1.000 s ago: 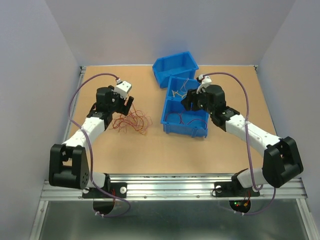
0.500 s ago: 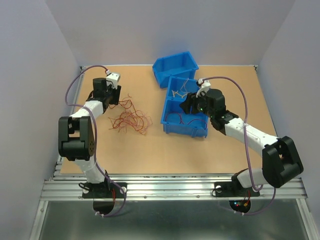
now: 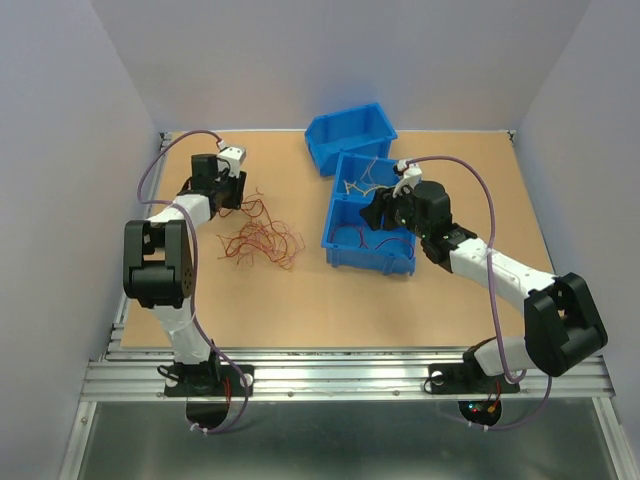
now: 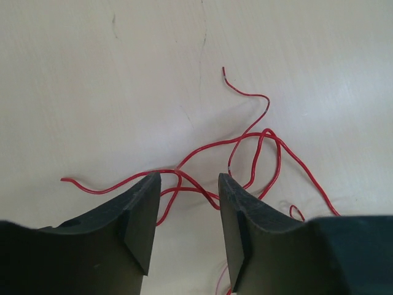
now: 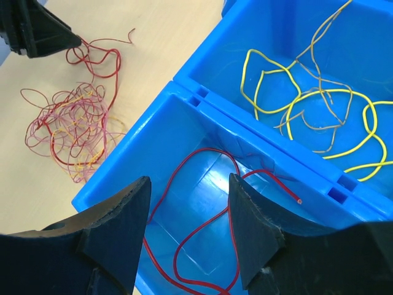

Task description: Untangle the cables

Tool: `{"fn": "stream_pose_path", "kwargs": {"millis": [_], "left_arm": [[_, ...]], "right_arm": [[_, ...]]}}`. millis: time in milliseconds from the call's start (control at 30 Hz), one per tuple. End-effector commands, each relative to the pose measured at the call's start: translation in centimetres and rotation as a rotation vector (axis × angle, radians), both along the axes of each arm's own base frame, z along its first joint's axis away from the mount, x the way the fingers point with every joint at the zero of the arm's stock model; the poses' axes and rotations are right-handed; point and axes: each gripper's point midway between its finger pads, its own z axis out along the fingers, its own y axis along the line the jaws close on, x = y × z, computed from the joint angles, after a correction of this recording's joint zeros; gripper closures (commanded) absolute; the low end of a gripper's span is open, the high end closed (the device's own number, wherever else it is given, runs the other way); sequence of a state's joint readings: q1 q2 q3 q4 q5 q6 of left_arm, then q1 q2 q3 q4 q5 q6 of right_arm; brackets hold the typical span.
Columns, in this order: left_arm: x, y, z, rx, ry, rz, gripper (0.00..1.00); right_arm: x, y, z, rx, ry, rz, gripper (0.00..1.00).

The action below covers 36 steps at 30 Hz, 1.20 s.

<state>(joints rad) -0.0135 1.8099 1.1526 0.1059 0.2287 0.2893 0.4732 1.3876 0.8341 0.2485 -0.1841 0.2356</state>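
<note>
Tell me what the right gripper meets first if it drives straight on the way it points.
Probably the red cable lying in the blue bin's near compartment, then that compartment's floor; depth is hard to judge.

The cables (image 3: 262,240) are red, orange and yellow; the bins (image 3: 368,258) blue; the worktop (image 3: 330,305) tan; the arms (image 3: 490,268) white and black; left hand (image 4: 188,178) and right hand (image 5: 189,181) black.

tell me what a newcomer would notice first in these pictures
The blue bins in the middle of the table stand out first, one compartment holding a red wire, the next yellow wires. Left of them a tangle of red and orange cables sprawls, with the left end effector open over its far strands.
</note>
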Motion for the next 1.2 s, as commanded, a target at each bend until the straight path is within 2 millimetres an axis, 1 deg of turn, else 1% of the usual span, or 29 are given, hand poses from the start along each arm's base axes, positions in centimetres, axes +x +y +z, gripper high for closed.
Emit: {"fn": "stream_pose_path", "kwargs": {"millis": [0,67,133,167,233,300,333,400,433,500,533,567,600,667,700,733,767,800,833,867,900,933,967,1000,1033,1067,1100,1133,1167], "left_arm": [[0.6,-0.5,0.7,-0.015,-0.003,-0.017,0.55],[0.4,-0.7,0.4,-0.022,0.01,-0.033,0.6],[0.4,-0.8,0.3,-0.023,0.012,-0.038,0.75],[0.4,-0.9,0.5,-0.027,0.008,-0.041,1.0],[0.3,-1.2,1.2,-0.031,-0.006,-0.06,1.0],[0.0,-1.8,2.4,-0.047,-0.032,-0.101,1.0],[-0.1,-1.8,2.9,-0.039,-0.045,-0.108,1.0],[-0.9,-2.6,4.8,-0.048,-0.087,-0.166,1.0],[-1.5,-3.2,6.3,-0.064,-0.12,-0.204,1.0],[-2.2,-3.8,7.9,-0.068,-0.161,-0.248,1.0],[-2.7,-4.3,8.9,-0.081,-0.184,-0.277,1.0],[-3.4,-4.5,11.0,-0.08,-0.231,-0.289,1.0],[-3.8,-4.7,12.1,-0.08,-0.258,-0.3,1.0],[-4.4,-4.7,14.6,-0.071,-0.317,-0.302,1.0],[-5.2,-4.9,17.4,-0.06,-0.383,-0.307,1.0],[-5.8,-5.0,18.7,-0.051,-0.416,-0.315,1.0],[-6.9,-5.0,21.2,-0.043,-0.472,-0.323,1.0],[-7.6,-5.5,22.2,-0.041,-0.495,-0.341,1.0],[-8.4,-6.0,23.4,-0.045,-0.517,-0.37,1.0],[-9.7,-6.3,25.4,-0.036,-0.549,-0.39,1.0],[-10.3,-6.4,26.6,-0.041,-0.571,-0.399,1.0],[-11.0,-6.8,27.6,-0.05,-0.59,-0.408,1.0],[-12.1,-7.0,30.0,-0.055,-0.641,-0.409,1.0],[-12.6,-7.2,30.9,-0.06,-0.661,-0.415,1.0],[-13.1,-7.5,31.8,-0.066,-0.675,-0.419,1.0],[-13.9,-7.9,33.5,-0.07,-0.71,-0.433,1.0],[-14.3,-8.3,34.3,-0.077,-0.722,-0.443,1.0],[-14.7,-8.6,34.6,-0.083,-0.715,-0.45,1.0],[-15.2,-9.3,35.8,-0.098,-0.729,-0.47,1.0]], "right_arm": [[-0.3,0.3,1.3,0.033,-0.06,0.006,0.41],[-0.3,0.2,1.1,0.03,-0.059,0.004,0.41],[-0.3,0.1,0.9,0.024,-0.057,0.0,0.41],[-0.4,0.0,0.9,0.024,-0.057,0.0,0.41],[-0.6,0.0,0.9,0.024,-0.057,0.007,0.41],[-0.9,0.4,1.0,0.03,-0.062,0.039,0.41],[-1.1,0.6,1.1,0.034,-0.069,0.056,0.41],[-1.8,1.4,1.3,0.046,-0.081,0.118,0.41],[-1.9,1.6,1.5,0.059,-0.102,0.137,0.41],[-2.5,2.6,1.8,0.085,-0.118,0.2,0.42],[-2.6,3.0,2.5,0.108,-0.152,0.227,0.42],[-2.9,3.4,2.7,0.126,-0.157,0.251,0.43],[-3.3,4.2,3.2,0.154,-0.178,0.306,0.43],[-3.9,5.0,3.4,0.184,-0.192,0.365,0.44],[-4.4,5.7,3.6,0.209,-0.195,0.424,0.44],[-4.6,6.1,3.5,0.22,-0.187,0.449,0.44],[-4.7,6.6,3.6,0.229,-0.182,0.474,0.44],[-4.9,7.1,4.3,0.238,-0.199,0.51,0.43],[-4.8,7.6,4.5,0.241,-0.206,0.521,0.43],[-4.9,8.2,4.3,0.24,-0.208,0.54,0.42],[-4.9,8.7,4.6,0.241,-0.217,0.549,0.39],[-4.6,9.3,5.9,0.249,-0.244,0.555,0.38],[-4.7,10.2,6.0,0.252,-0.246,0.569,0.36],[-4.7,10.7,6.6,0.254,-0.264,0.577,0.35],[-5.0,11.6,7.8,0.26,-0.296,0.597,0.35],[-5.0,12.1,8.4,0.262,-0.317,0.601,0.34],[-4.8,12.6,8.5,0.253,-0.336,0.597,0.34],[-4.9,13.2,9.0,0.25,-0.364,0.608,0.33],[-5.2,14.1,9.5,0.246,-0.397,0.621,0.31]]}}
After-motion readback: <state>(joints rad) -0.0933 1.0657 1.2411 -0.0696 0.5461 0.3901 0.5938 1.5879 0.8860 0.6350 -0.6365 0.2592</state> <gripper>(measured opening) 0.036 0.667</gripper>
